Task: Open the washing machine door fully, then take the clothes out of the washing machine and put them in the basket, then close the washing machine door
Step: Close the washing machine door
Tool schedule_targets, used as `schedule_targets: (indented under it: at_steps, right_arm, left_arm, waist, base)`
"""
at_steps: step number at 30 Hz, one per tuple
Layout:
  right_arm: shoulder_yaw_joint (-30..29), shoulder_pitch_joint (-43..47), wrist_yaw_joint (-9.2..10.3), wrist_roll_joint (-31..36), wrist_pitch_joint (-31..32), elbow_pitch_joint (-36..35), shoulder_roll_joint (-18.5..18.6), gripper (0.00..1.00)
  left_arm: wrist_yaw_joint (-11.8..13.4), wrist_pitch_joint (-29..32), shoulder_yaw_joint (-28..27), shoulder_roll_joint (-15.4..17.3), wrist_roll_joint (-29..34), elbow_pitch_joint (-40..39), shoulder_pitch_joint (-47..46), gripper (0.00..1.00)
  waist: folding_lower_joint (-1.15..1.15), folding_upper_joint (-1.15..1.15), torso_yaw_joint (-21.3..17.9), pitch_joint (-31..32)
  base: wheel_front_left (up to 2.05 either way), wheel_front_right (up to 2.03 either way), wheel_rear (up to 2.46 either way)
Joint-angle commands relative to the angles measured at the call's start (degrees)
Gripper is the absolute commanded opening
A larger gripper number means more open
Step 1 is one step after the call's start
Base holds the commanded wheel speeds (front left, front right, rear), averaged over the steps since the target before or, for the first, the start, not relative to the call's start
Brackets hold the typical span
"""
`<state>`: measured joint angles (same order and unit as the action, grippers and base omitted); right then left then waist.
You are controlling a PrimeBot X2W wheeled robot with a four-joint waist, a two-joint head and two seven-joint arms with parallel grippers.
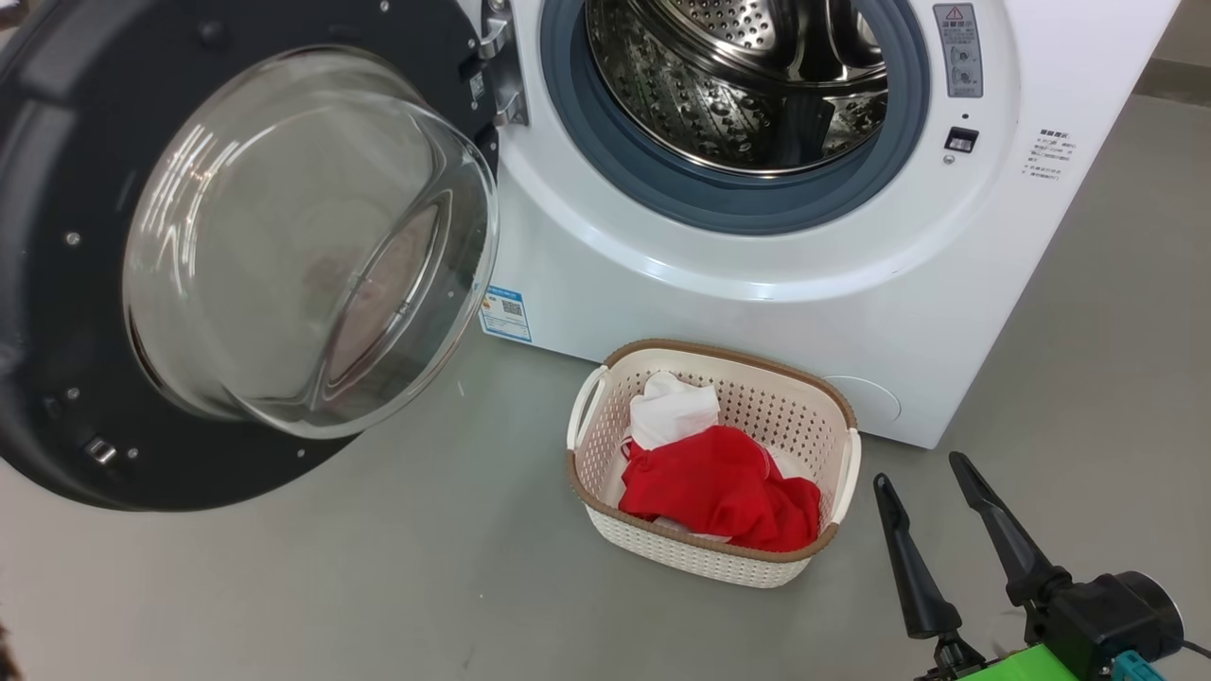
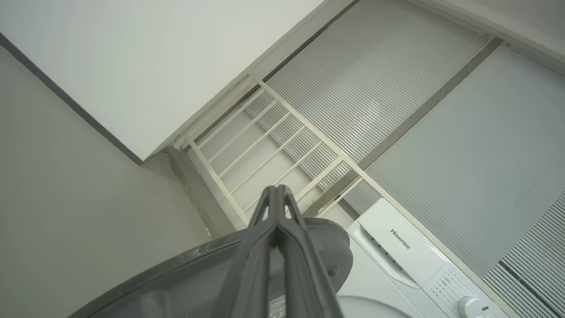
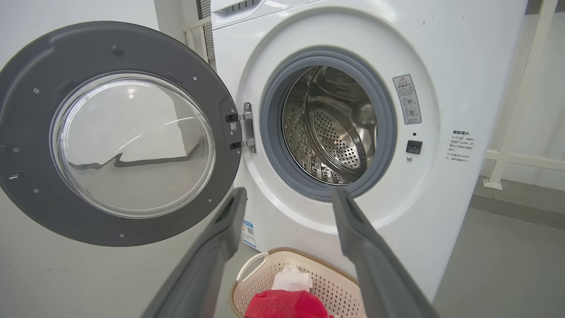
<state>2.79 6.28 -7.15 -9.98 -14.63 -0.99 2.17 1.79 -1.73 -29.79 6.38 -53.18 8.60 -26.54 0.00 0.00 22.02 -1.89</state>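
Observation:
The washing machine door (image 1: pixel 47 312) stands swung wide open to the left, its glass bowl (image 1: pixel 303 246) bulging toward me. The washing machine (image 1: pixel 757 312) shows a bare steel drum (image 3: pixel 335 128). Before the machine, on the floor, sits the basket (image 1: pixel 728 352), holding red clothes (image 1: pixel 719 487) and a white cloth (image 1: pixel 672 409). My right gripper (image 1: pixel 920 473) hangs open and holds nothing, to the right of the basket. In its own view the right gripper (image 3: pixel 289 194) points at the drum opening above the basket (image 3: pixel 260 274). My left gripper (image 2: pixel 277 191) is shut on nothing, above the door's dark rim (image 2: pixel 176 274).
Grey floor (image 1: pixel 284 586) spreads around the basket. A white rail frame (image 3: pixel 507 154) stands to the machine's right. In the left wrist view a white railing (image 2: pixel 265 137) and ribbed grey panels (image 2: pixel 397 88) rise behind the machine's top panel (image 2: pixel 397 247).

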Motion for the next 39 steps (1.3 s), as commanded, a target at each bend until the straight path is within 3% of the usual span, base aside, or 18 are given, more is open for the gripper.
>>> schedule_targets:
  at_steps: [1,10,20,27,39]
  right_arm:
    - [1.6,-2.1,-0.34,0.4,-0.4,-1.2,0.7,1.0]
    - [2.0,-1.7,-0.34,1.5,-0.4,-1.2,0.7,1.0]
    - [2.8,-2.1,-0.34,2.4,-0.3,-0.9,0.7,1.0]
    - [2.9,-3.0,-0.34,3.3,0.2,-1.1,0.7,1.0]
    - [3.1,-3.1,-0.34,3.1,0.2,-1.0,0.7,1.0]
  left_arm:
    - [0.3,1.0,-2.1,3.6,-1.0,-0.1,-2.4,0.0]
    - [4.2,12.0,-3.3,10.0,-8.3,15.0,-12.9,0.0]
    - [8.2,19.0,-1.5,17.1,-8.7,30.2,-21.2,0.0]
    - [6.8,24.6,0.2,19.9,-9.6,39.3,-24.8,0.0]
    - [4.4,26.1,2.5,21.5,-8.3,45.7,-25.7,0.0]
  waist:
    - [0.0,0.0,-0.1,0.0]
    - [0.0,0.0,0.3,-0.3]
    - [0.0,0.0,0.0,-1.2]
    - [0.0,0.0,-1.4,-2.2]
    - [0.0,0.0,-2.6,-2.4]
  base:
    - [0.0,0.0,0.0]
    - [0.0,0.0,0.0]
    - [0.0,0.0,0.0]
    - [0.0,0.0,0.0]
    - [0.0,0.0,0.0]
